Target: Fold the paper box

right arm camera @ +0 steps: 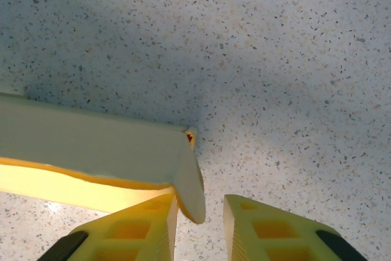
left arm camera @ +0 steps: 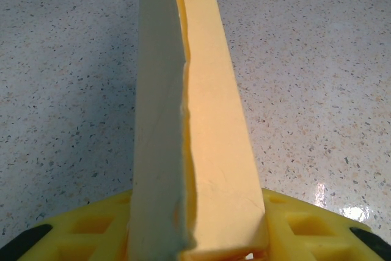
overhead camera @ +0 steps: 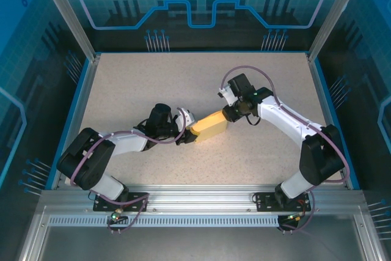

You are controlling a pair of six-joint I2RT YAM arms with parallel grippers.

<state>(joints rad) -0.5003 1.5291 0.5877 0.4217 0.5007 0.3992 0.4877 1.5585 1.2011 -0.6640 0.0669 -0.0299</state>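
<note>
The paper box (overhead camera: 209,128), pale yellow, opened up, of thin cardboard, is over the middle of the speckled table (overhead camera: 153,84), and its long axis runs from one claw to the other. The left gripper (left arm camera: 195,239) pinches one end. The right gripper (right arm camera: 200,224), with fingers slightly spread, is at the opposite end.

Paper box (right arm camera: 91,145) corner at the parted jaws of the right gripper (right arm camera: 201,203)

The box reaches in from the view's left edge over the speckled surface (right arm camera: 275,59). A rounded flap (right arm camera: 189,187) at its end corner hangs against one yellow finger (right arm camera: 146,227). The jaws stand apart, with bare surface showing between them.
</note>
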